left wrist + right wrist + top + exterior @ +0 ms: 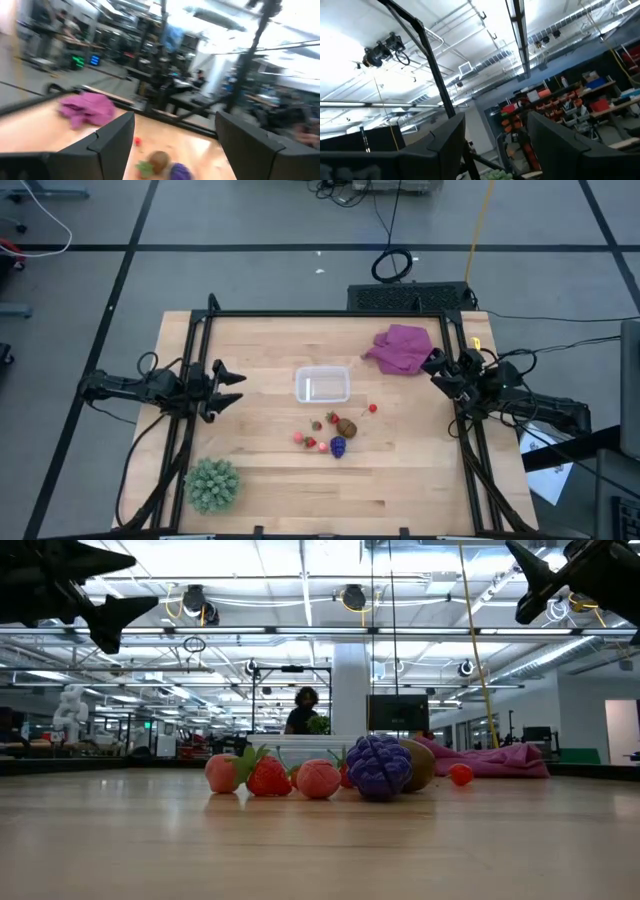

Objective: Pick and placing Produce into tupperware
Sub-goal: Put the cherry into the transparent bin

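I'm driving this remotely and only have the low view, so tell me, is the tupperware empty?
Observer: Yes. From above, the tupperware holds nothing; all the produce lies on the table in front of it.
Operator: Where's the left gripper?
Observer: The left gripper is open at the table's left side, level with the tupperware and apart from it.
Operator: And the right gripper?
Observer: The right gripper is open by the right edge, beside the purple cloth.
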Available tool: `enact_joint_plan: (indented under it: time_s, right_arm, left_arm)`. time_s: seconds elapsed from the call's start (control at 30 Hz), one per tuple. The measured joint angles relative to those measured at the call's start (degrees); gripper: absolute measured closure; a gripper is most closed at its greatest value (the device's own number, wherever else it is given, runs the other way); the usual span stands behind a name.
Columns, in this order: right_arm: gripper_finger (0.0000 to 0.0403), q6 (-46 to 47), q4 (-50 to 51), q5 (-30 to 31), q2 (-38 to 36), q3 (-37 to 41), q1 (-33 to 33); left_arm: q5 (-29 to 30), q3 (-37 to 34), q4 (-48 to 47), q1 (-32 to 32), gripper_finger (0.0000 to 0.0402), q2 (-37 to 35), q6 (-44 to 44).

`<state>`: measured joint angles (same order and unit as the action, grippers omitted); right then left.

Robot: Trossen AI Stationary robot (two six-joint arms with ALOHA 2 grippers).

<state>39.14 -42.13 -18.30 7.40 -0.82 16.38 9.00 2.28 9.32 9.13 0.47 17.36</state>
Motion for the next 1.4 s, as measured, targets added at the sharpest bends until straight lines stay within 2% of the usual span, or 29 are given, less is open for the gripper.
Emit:
enact_joint_plan:
  time_s: [0.13,0.3,0.37,0.53,0.63,0.7,0.8,0.97,1.13,1.27,1.4]
  right_arm:
    - [0.0195,-1.58,0.31,0.11,0.30,-3.07,0.00]
    - [0.0195,-16.26,6.59,-1.43,5.34,-14.74,0.00]
    - [0.0195,-20.28,11.74,-1.45,10.79,-19.88,-0.15]
    - [0.0195,-28.68,20.71,-1.33,30.56,-34.43,-1.61]
    - [0.0195,-31.66,30.39,-1.26,42.53,-44.83,-1.62]
    - [0.0195,-33.34,39.43,-1.20,49.73,-51.82,-1.62]
    - [0.0195,-36.07,52.68,-0.60,58.08,-61.66,-1.46]
    - [0.0195,-38.98,73.18,6.87,67.15,-72.42,-1.37]
    - [0.0195,-40.22,84.02,9.78,68.92,-73.77,-1.36]
    - [0.0195,-36.81,94.32,11.10,69.11,-73.68,-2.01]
    - [0.0195,-34.05,100.69,11.03,69.01,-73.68,-3.82]
  left_arm:
    - [-2.63,1.44,-0.97,0.00,0.0121,0.14,0.61]
    - [-1.03,11.17,-9.77,0.00,0.0121,3.21,-5.85]
    - [0.31,16.94,-16.50,0.00,0.0121,6.00,-6.84]
    - [4.01,32.08,-38.04,-0.02,0.0121,16.46,-4.58]
    - [7.35,39.22,-51.26,-0.04,0.0121,22.85,-0.34]
    - [7.69,42.04,-56.77,-0.04,0.0121,26.28,2.07]
    - [7.48,43.49,-59.87,-0.04,0.0121,30.00,4.26]
    - [4.04,43.47,-62.60,-0.02,0.0121,34.11,7.31]
    - [6.52,43.47,-63.58,-0.04,0.0121,37.20,5.46]
    - [8.66,43.47,-62.97,-0.04,0.0121,38.97,4.07]
    - [13.63,43.47,-62.71,-0.03,0.0121,40.46,3.89]
